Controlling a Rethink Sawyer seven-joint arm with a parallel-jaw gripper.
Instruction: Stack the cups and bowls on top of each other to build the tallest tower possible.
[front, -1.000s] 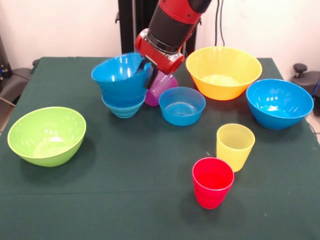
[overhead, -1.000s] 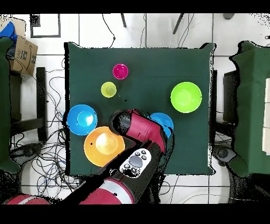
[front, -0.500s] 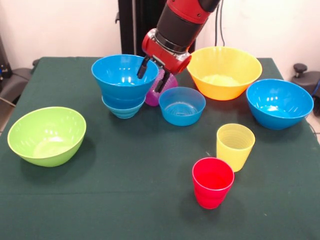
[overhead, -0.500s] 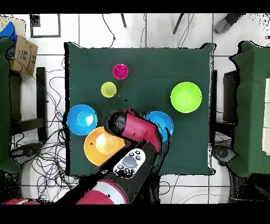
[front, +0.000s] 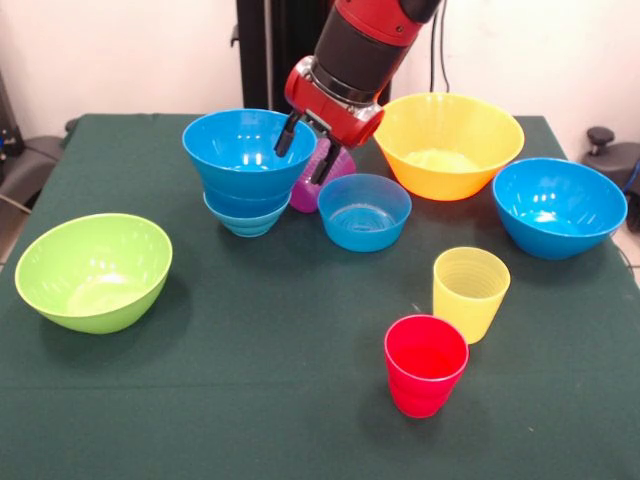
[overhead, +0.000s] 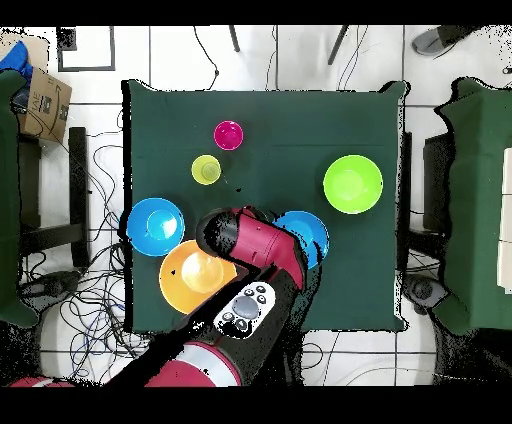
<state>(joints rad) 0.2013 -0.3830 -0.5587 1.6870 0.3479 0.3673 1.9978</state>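
A large blue bowl (front: 245, 150) sits level on smaller blue bowls (front: 247, 216), forming a short tower (overhead: 312, 232). My gripper (front: 303, 152) hangs open and empty just right of the top bowl's rim. Behind it a purple cup (front: 337, 170) lies on its side. A small blue bowl (front: 364, 211) stands beside it. The yellow bowl (front: 447, 146) and another large blue bowl (front: 558, 206) are at the right, and the green bowl (front: 93, 270) at the left. A yellow cup (front: 470, 292) and a red cup (front: 425, 364) stand upright in front. In the overhead view the arm hides the gripper.
From above, the arm (overhead: 255, 250) covers the table's robot-side middle between the yellow bowl (overhead: 190, 280) and the tower. The green bowl (overhead: 352, 184) lies near the right edge. Cables and a cardboard box (overhead: 40, 100) lie on the floor beside the table.
The gripper let go of the large blue bowl, which went from tilted to level on the stack. It then shifted slightly right in the front view, fingers open.
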